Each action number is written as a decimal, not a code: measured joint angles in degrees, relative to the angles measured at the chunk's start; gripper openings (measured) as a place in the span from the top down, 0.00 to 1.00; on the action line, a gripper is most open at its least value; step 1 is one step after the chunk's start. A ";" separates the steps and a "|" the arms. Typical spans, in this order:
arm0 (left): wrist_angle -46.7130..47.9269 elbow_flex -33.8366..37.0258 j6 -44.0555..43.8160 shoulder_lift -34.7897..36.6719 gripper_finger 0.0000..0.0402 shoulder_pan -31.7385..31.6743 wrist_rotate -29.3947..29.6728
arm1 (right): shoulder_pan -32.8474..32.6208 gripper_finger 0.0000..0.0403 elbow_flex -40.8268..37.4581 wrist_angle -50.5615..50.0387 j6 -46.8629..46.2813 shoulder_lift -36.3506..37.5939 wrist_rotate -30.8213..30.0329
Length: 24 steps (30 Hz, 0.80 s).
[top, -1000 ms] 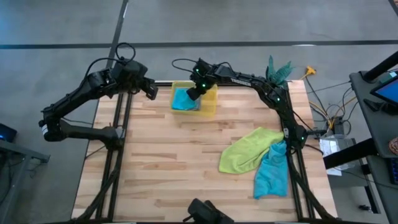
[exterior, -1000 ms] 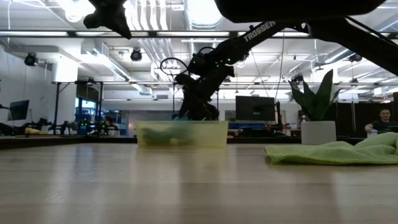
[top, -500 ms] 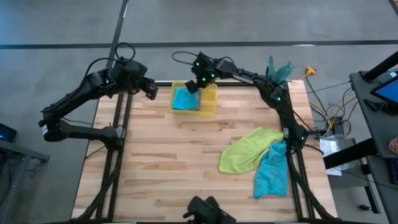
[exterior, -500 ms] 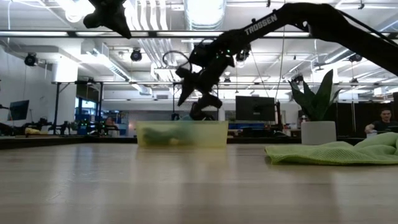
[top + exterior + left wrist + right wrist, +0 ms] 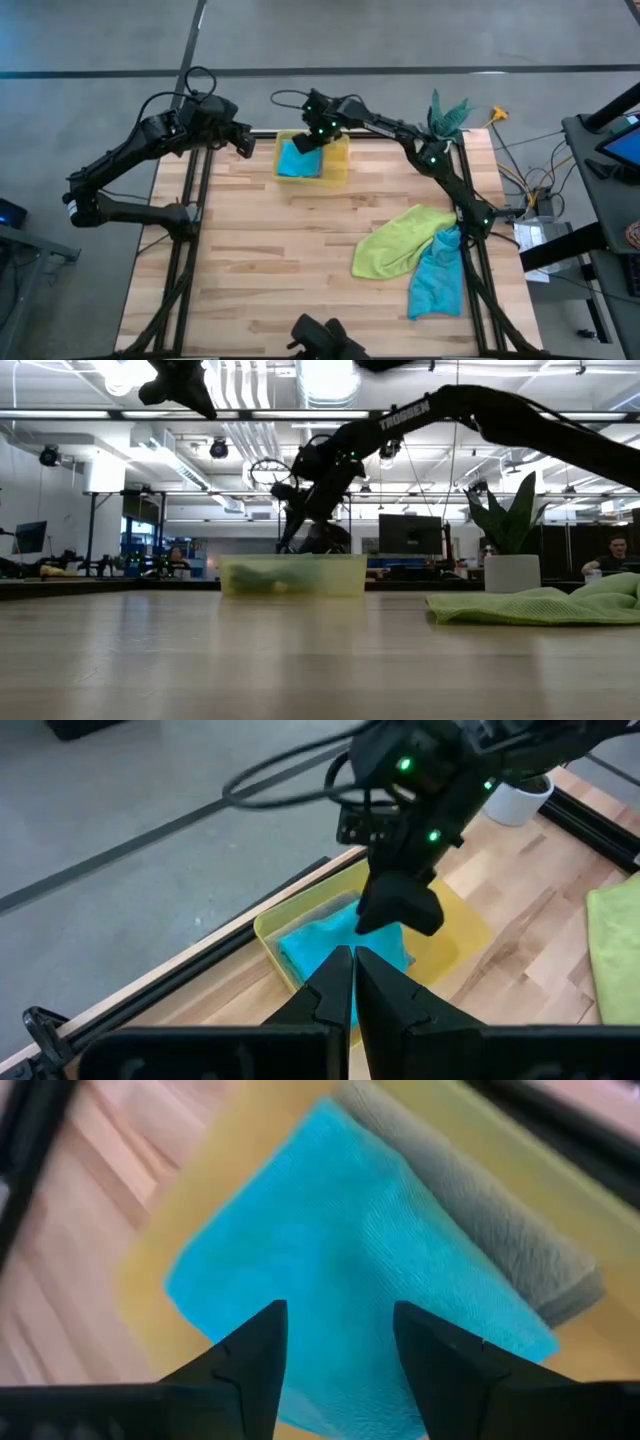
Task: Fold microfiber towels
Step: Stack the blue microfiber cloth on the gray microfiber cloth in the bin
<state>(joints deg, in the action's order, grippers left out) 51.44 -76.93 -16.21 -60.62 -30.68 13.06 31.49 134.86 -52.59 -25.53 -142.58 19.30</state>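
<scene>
Wooden table, monitor-filled workshop behind.

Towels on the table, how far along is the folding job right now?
Done: a folded teal towel lies in the yellow bin on top of a folded grey towel. In hand: nothing; the right gripper hangs open and empty above the bin, and the left gripper waits shut at the table's far left corner. Left: the green towel and a second teal towel lie crumpled and unfolded.
</scene>
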 joint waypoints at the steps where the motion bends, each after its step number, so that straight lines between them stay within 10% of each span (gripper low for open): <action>1: -0.02 0.00 0.00 0.06 1.00 0.00 -0.10 | -0.04 0.56 -0.08 -0.10 -0.24 -0.30 0.11; 24: 0.58 0.04 0.54 0.79 1.00 0.00 -2.58 | 1.51 0.56 0.36 -4.60 -0.93 4.16 -6.00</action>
<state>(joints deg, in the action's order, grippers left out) 52.02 -76.88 -15.67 -59.83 -30.68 10.48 33.00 135.21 -57.19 -26.46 -138.41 13.30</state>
